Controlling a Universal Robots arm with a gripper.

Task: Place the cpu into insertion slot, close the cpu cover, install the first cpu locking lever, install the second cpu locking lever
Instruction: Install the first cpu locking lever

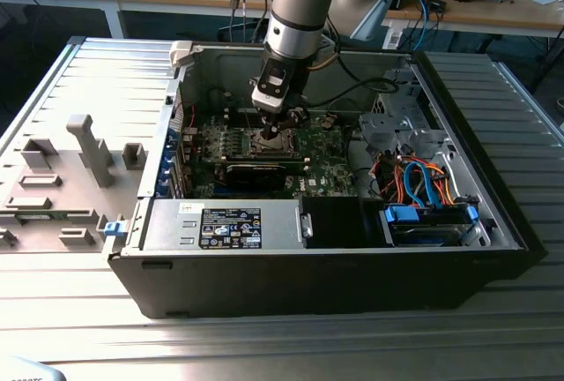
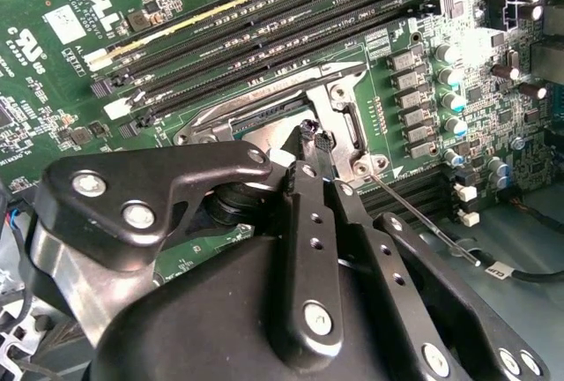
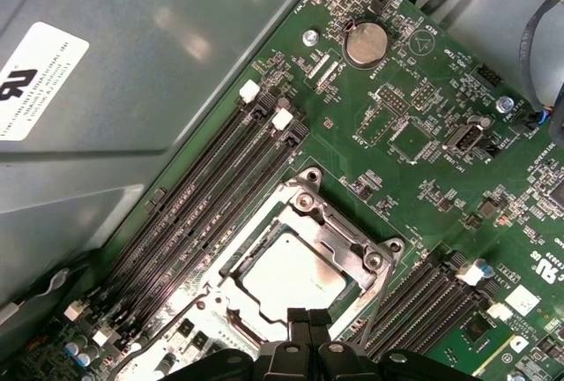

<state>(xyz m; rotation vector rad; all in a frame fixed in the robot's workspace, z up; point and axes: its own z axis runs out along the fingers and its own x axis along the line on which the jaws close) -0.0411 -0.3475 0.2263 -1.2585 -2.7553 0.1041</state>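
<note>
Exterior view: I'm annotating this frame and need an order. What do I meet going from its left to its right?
Grey moulded blocks → blue clip → gripper → orange and blue cables → case's right wall.

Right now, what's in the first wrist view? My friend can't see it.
A silvery chip sits in its socket, a metal frame closed around it, on a green circuit board. The black gripper, shut, hangs at the frame's edge.

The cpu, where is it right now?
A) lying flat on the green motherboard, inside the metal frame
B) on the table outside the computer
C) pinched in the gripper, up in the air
A: the cpu lies flat on the motherboard, framed by the cpu cover.
</note>
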